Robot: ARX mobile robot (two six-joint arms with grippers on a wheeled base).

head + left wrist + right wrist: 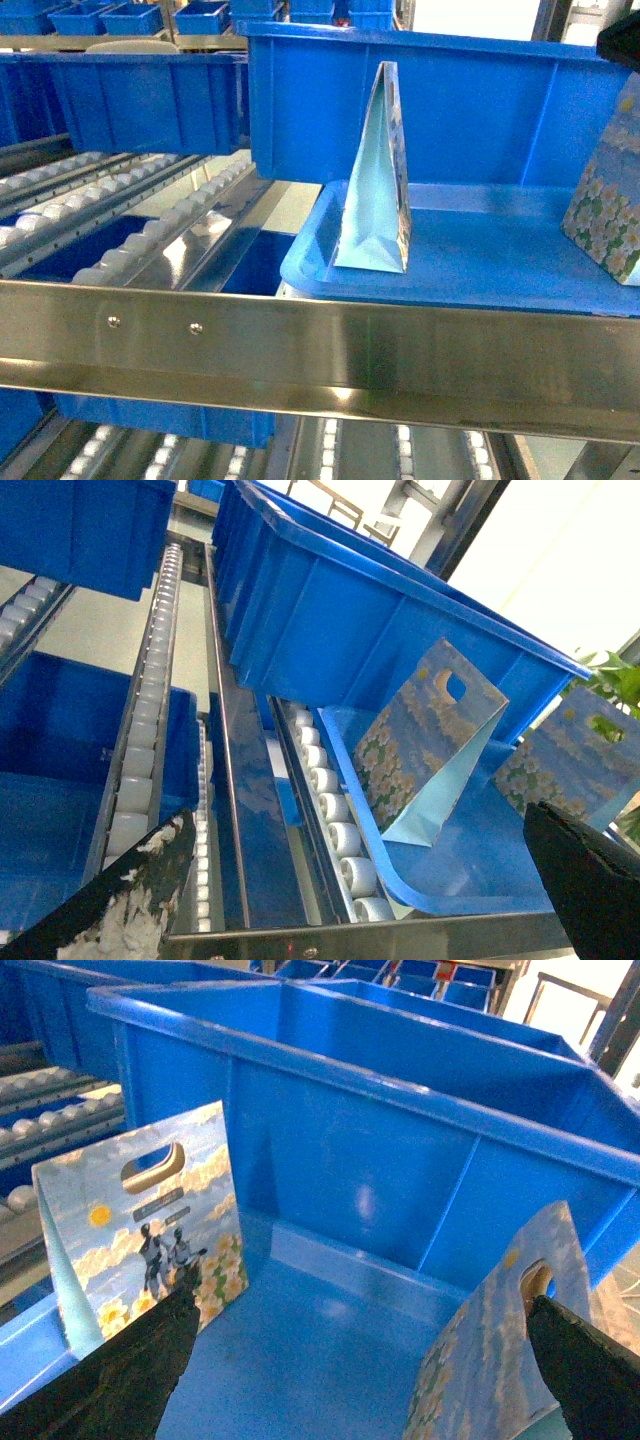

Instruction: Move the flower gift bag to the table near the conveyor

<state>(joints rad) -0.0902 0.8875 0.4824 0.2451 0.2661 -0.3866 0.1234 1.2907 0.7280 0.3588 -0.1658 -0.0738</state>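
Bag: flower gift bag (pixel 378 190) stands upright on a shallow blue tray (pixel 330 270), edge-on to the head camera. Wedge shape, wide folded base, narrow top with a die-cut handle slot. Printed face shows sky, clouds, daisies and two small figures in the right wrist view (pixel 165 1230).

Second bag: same print (pixel 605 205), at 3 o'clock of the first on the same tray, well apart from it.

Handling (judgement): thin card or paper, likely empty, so very light. Stiff along the creases, easily crushed on the flat faces, glossy and probably slippery. It could tip with a small nudge.

Grasp point (judgement): top edge at the handle slot, pinched across the two faces; the base is too wide to span.

Surroundings: deep blue bin (pixel 440 100) just behind the tray at 12 o'clock. Conveyor (pixel 150 220) with white roller lanes at 9 o'clock. Steel rail (pixel 320 350) across the front at 6 o'clock.

Tabletop: not in view.

Left end effector: (pixel 360 880) released, dark fingers spread wide, low in front of the rail, bag between them in its view, not touching.

Right end effector: (pixel 360 1360) released, fingers spread, over the tray facing the bin wall, one bag on each side of it.

Task state: bag not yet gripped.
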